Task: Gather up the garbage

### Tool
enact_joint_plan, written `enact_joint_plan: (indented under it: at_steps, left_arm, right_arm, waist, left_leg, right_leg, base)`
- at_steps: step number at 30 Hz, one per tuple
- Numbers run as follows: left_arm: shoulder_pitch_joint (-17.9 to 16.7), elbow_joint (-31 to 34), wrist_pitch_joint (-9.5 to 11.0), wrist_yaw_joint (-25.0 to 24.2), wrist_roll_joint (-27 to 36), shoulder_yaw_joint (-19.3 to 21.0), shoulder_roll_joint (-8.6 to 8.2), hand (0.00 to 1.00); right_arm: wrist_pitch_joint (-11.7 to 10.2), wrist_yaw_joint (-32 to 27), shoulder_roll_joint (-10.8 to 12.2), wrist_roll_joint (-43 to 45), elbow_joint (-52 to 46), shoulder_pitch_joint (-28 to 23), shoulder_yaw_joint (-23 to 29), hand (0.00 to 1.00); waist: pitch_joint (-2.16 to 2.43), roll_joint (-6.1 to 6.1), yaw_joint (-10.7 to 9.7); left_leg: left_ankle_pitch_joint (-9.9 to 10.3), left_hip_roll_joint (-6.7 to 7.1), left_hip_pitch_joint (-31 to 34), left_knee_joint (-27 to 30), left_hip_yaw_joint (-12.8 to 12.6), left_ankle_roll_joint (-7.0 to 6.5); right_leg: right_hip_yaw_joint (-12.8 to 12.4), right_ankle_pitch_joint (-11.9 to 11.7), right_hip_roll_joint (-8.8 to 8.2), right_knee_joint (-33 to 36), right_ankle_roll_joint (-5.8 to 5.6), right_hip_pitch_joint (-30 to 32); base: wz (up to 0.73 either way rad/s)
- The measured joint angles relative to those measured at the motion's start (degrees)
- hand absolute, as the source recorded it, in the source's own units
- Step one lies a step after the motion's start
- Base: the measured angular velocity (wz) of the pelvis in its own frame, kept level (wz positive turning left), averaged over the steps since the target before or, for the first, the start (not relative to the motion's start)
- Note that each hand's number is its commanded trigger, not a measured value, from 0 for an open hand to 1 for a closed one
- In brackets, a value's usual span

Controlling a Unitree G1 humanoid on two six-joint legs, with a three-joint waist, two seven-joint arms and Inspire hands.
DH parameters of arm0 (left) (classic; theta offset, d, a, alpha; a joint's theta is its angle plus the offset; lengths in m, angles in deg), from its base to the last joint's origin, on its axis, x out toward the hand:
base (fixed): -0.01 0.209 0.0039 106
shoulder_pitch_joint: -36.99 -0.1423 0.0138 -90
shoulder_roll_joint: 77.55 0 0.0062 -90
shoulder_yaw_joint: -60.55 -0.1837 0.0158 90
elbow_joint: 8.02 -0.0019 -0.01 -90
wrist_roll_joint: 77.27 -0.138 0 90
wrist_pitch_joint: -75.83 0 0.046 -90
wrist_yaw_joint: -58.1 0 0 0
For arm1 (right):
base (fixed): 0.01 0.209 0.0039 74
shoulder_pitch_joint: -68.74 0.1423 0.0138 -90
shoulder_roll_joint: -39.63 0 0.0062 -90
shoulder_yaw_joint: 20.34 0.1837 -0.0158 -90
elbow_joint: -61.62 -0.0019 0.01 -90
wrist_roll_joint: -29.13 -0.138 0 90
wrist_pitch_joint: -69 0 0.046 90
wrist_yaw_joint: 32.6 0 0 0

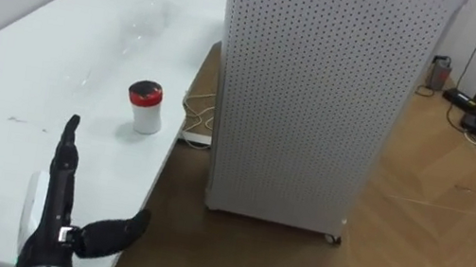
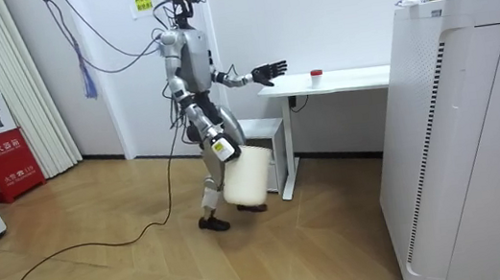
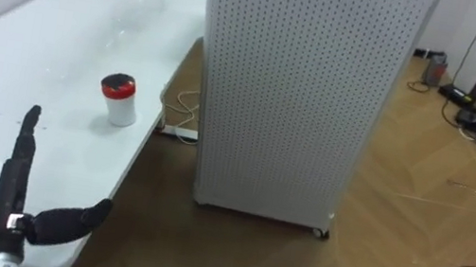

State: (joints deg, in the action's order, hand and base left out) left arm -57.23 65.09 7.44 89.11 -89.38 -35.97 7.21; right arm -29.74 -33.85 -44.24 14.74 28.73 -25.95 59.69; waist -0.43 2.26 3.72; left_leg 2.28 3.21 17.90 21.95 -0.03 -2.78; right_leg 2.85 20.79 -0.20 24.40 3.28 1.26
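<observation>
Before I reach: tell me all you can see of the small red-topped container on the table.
The container is a small white cylinder, plastic by its look, with a red lid on top. It stands upright on the white table, near the edge on the robot's right, with nothing else touching it. The open left hand hovers short of it, apart.

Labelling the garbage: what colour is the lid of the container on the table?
The container has a red lid, clearest in the left eye view.
</observation>
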Motion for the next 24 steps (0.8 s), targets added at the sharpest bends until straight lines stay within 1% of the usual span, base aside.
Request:
enact_joint_plan:
  at_steps: [1,2,3,4,5,6,7,8,9,10,11,12,13,14,15,16,17,18,19,20,21,22,23,24]
  left_arm:
    - [0.0,0.0,0.1,0.0,-0.1,0.4,0.00,0.00]
    - [0.1,0.0,0.1,-0.3,-0.3,0.7,-0.02,0.00]
    - [0.1,0.0,0.1,-0.3,-0.3,0.8,-0.01,0.00]
    - [0.1,0.1,0.1,-0.4,-0.7,0.9,-0.04,0.00]
    - [0.1,0.1,0.2,-0.4,-1.1,0.9,-0.03,0.00]
    - [0.2,0.1,0.3,-0.4,-1.2,1.0,-0.02,0.00]
    - [0.2,0.1,0.3,-0.5,-1.2,1.1,-0.02,0.00]
    - [0.2,0.1,0.3,-0.5,-1.2,1.2,-0.02,0.00]
    - [0.2,0.4,0.3,-0.5,-1.4,1.2,-0.03,0.00]
    - [0.2,1.3,0.3,-0.5,-1.6,1.2,-0.06,0.00]
    - [0.2,1.7,0.3,-0.5,-1.9,1.2,-0.06,0.00]
    - [0.2,2.0,0.6,-0.5,-2.3,1.2,-0.06,0.00]
    - [0.2,2.0,0.7,-0.5,-2.3,1.2,-0.07,0.00]
    - [0.2,2.0,0.7,-0.5,-2.3,1.2,-0.07,0.00]
    - [0.2,2.2,0.7,-0.5,-2.3,1.3,0.00,0.00]
    - [0.2,2.7,0.7,-0.5,-2.4,1.3,0.17,0.00]
    - [0.2,3.5,0.7,-0.5,-2.4,1.3,0.05,0.00]
    - [0.3,3.6,0.7,-0.4,-2.4,1.3,-0.14,0.00]
    - [0.4,3.6,0.7,-0.3,-2.4,1.2,-0.36,0.00]
    - [0.3,3.6,0.7,-0.3,-2.3,1.0,-0.38,0.00]
    - [0.3,3.6,0.7,-0.3,-2.3,1.0,-0.38,0.00]
    - [0.3,3.5,0.7,-0.2,-2.2,1.1,-0.34,0.00]
    - [0.3,3.5,0.7,-0.1,-2.2,1.1,-0.33,0.00]
    - [0.3,3.4,0.7,0.1,-2.2,0.7,-0.28,0.00]
  right_arm:
    - [0.0,0.0,0.0,0.4,-0.1,0.1,0.1,1.00]
    - [0.0,-0.1,-0.1,1.2,-0.1,0.4,0.1,1.00]
    - [0.0,0.0,-0.2,1.2,-0.1,0.3,0.1,1.00]
    - [0.0,0.1,-0.2,1.2,-0.1,0.3,0.1,1.00]
    - [0.0,0.2,-0.3,1.3,-0.1,0.3,0.1,1.00]
    - [0.1,0.2,-0.4,1.2,-0.7,0.3,0.1,1.00]
    - [0.1,0.2,-0.3,1.1,-1.7,0.1,0.1,1.00]
    - [0.1,0.2,-0.2,1.2,-1.9,0.1,0.1,1.00]
    - [0.1,0.2,0.1,1.2,-2.3,0.1,0.1,1.00]
    - [0.1,0.2,0.1,1.2,-3.1,0.1,0.0,1.00]
    - [0.1,0.1,0.1,1.2,-3.5,0.1,0.0,1.00]
    - [0.0,0.1,0.1,1.2,-4.1,0.1,-0.1,1.00]
    - [-0.1,0.0,0.1,1.1,-4.5,0.2,0.0,1.00]
    - [-0.1,0.0,0.1,1.1,-4.5,0.3,0.0,1.00]
    - [-0.1,0.0,0.0,1.2,-4.5,0.3,-0.1,1.00]
    - [-0.1,0.0,0.1,1.2,-4.5,0.3,-0.1,1.00]
    - [-0.1,0.0,0.2,1.2,-4.6,0.3,-0.1,1.00]
    - [-0.1,0.2,0.1,1.2,-4.6,0.3,-0.1,1.00]
    - [-0.1,0.4,0.0,0.9,-4.6,0.4,-0.1,1.00]
    - [-0.1,0.8,-0.1,0.5,-4.6,0.1,-0.1,1.00]
    - [-0.1,0.9,-0.1,0.4,-4.6,-0.1,-0.1,1.00]
    - [0.0,1.0,-0.1,0.5,-4.6,-0.3,-0.1,1.00]
    - [0.0,1.0,-0.1,0.6,-4.6,-0.4,-0.1,1.00]
    - [0.0,1.1,0.0,0.7,-4.6,-0.6,-0.2,1.00]
  waist:
    - [0.03,0.21,-0.3]
    - [-0.08,0.53,-0.3]
    - [-0.09,0.67,-0.3]
    - [-0.08,0.90,-0.2]
    - [-0.04,0.95,-0.2]
    - [-0.01,1.10,-0.1]
    - [-0.05,1.15,-0.1]
    - [-0.05,1.16,0.0]
    - [0.00,1.36,0.2]
    - [-0.05,1.53,0.1]
    - [-0.05,1.54,0.1]
    - [-0.04,1.55,0.1]
    - [-0.08,1.62,0.2]
    - [-0.10,1.59,0.2]
    - [-0.14,1.24,0.4]
    - [-0.09,1.02,0.9]
    - [-0.19,0.81,1.1]
    - [-0.22,0.53,1.2]
    - [-0.56,0.02,1.2]
    - [-0.81,-0.57,1.3]
    - [-0.78,-0.73,1.3]
    - [-0.87,-0.99,1.2]
    - [-0.86,-1.00,1.0]
    - [-0.81,-0.91,0.3]
  left_leg:
    - [0.4,0.67,-0.2,0.2,-0.1,-0.47]
    - [1.5,1.19,-0.4,0.7,-0.7,-0.83]
    - [2.1,1.57,-0.6,1.0,-0.9,-1.00]
    - [3.7,2.20,-0.8,2.4,-1.3,-1.36]
    - [4.5,2.53,-0.8,3.2,-1.4,-1.48]
    - [6.1,3.18,-0.8,4.4,-1.7,-1.88]
    - [7.5,3.70,-1.2,5.4,-2.0,-2.34]
    - [8.2,3.81,-1.4,5.8,-2.2,-2.57]
    - [9.4,4.17,-1.8,6.8,-2.4,-2.97]
    - [10.6,4.62,-2.2,7.7,-2.6,-3.50]
    - [11.2,4.67,-2.4,8.1,-3.1,-3.83]
    - [12.0,5.16,-3.0,8.9,-3.2,-4.33]
    - [12.7,5.81,-3.8,9.0,-3.1,-4.82]
    - [12.9,6.00,-4.2,8.9,-3.1,-5.02]
    - [13.4,6.07,-4.8,8.7,-3.0,-5.39]
    - [13.7,6.05,-5.6,7.7,-2.5,-5.57]
    - [13.9,5.87,-6.6,6.7,-1.8,-5.77]
    - [13.9,5.66,-7.0,6.1,-1.3,-5.83]
    - [14.0,5.15,-8.2,4.8,-0.8,-5.82]
    - [14.0,4.37,-9.5,3.9,-0.7,-5.81]
    - [14.0,4.08,-9.9,3.4,-0.6,-5.78]
    - [14.0,3.55,-10.8,2.6,-0.5,-5.62]
    - [14.0,3.44,-11.2,2.2,-0.1,-5.52]
    - [14.0,3.48,-11.9,1.6,0.9,-5.31]
  right_leg:
    - [0.4,0.3,-0.70,-0.9,-0.29,-0.8]
    - [0.2,0.9,-1.49,-0.9,-0.55,-1.3]
    - [0.1,1.4,-1.89,-0.8,-0.71,-1.7]
    - [-0.1,2.5,-2.59,-0.5,-1.06,-2.5]
    - [-0.3,3.0,-2.91,-0.1,-1.29,-2.7]
    - [0.2,4.1,-3.77,1.7,-1.83,-3.0]
    - [1.2,4.7,-4.68,4.8,-2.77,-2.8]
    - [1.6,4.7,-5.10,7.0,-2.87,-2.2]
    - [2.7,4.5,-6.13,12.1,-3.31,-0.9]
    - [3.2,3.8,-7.27,17.3,-4.64,1.0]
    - [3.7,3.2,-7.88,19.8,-5.67,1.7]
    - [4.5,1.8,-9.09,23.7,-6.61,2.9]
    - [5.5,0.2,-10.48,27.0,-6.74,3.9]
    - [5.7,-0.7,-10.95,28.2,-6.81,4.1]
    - [6.0,-2.9,-11.22,29.8,-6.70,5.0]
    - [6.0,-5.3,-11.14,30.9,-7.14,5.7]
    - [5.9,-6.0,-10.81,31.5,-7.27,6.3]
    - [5.9,-5.4,-10.46,31.4,-7.26,6.8]
    - [5.9,-3.5,-10.08,31.2,-6.59,8.3]
    - [5.5,-1.7,-9.43,29.5,-6.04,10.2]
    - [5.2,-1.2,-9.15,27.7,-5.98,11.1]
    - [4.5,-1.0,-8.60,22.8,-5.95,12.9]
    - [4.3,-1.0,-8.43,19.5,-5.97,13.2]
    - [3.4,-1.5,-8.13,11.8,-6.20,13.3]
  base:
    - [0.06]
    - [0.05]
    - [0.00]
    - [0.00]
    - [0.00]
    - [0.00]
    - [0.00]
    - [0.05]
    - [0.14]
    - [0.20]
    - [0.28]
    - [0.21]
    - [0.15]
    - [0.09]
    - [0.06]
    - [0.06]
    - [0.00]
    - [0.00]
    - [0.00]
    - [-0.04]
    - [-0.04]
    - [0.00]
    - [0.18]
    - [0.33]
